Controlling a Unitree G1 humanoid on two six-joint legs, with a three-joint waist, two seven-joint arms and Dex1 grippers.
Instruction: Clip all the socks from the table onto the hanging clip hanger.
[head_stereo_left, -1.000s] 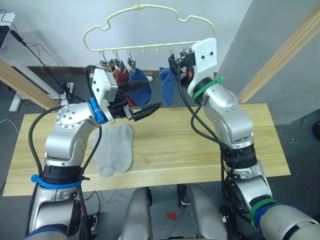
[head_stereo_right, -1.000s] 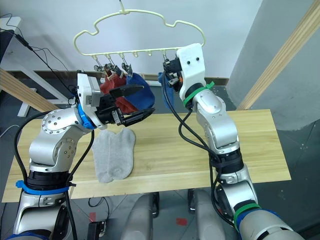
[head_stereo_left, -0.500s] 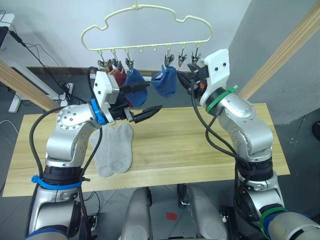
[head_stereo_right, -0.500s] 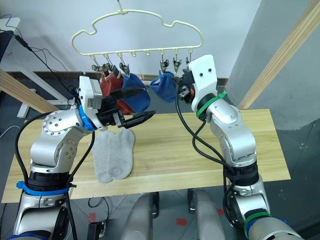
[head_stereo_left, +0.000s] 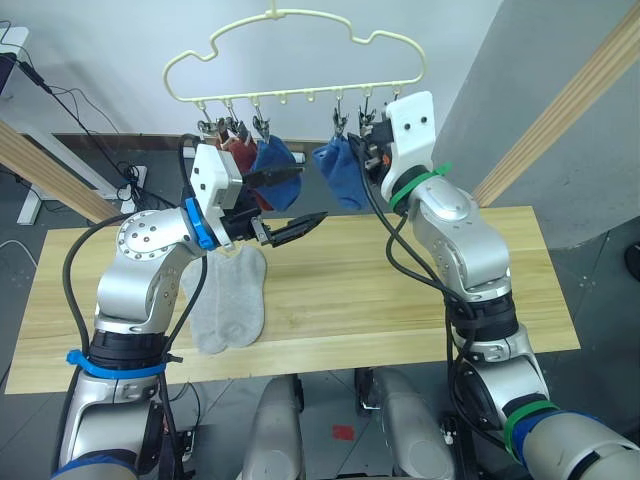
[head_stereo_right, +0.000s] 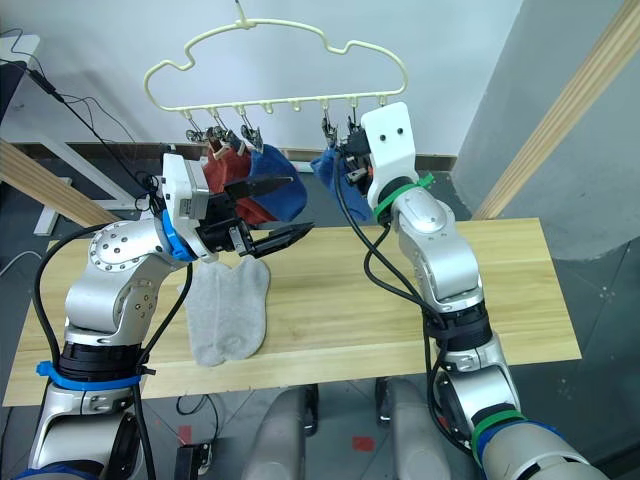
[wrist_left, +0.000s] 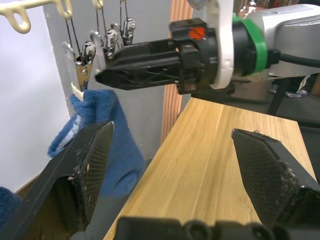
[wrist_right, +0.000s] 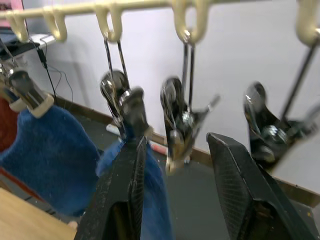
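The pale yellow clip hanger hangs above the table. On its left clips hang rust red socks and a blue sock. A second blue sock hangs from a clip further right. Two light grey socks lie side by side on the table's left part. My left gripper is open and empty, held above the table just below the first blue sock. My right gripper is open up at the clip row, with a bare metal clip between its fingers and the second blue sock just beside it.
Thick wooden rails slant at the left and at the right. Cables lie on the floor behind the table's left end. A white wall stands close behind the hanger.
My right gripper pulled away to the right, leaving the second blue sock on its clip, then came back left to the clip row. The sock and hanger swayed. The left arm hardly moved.
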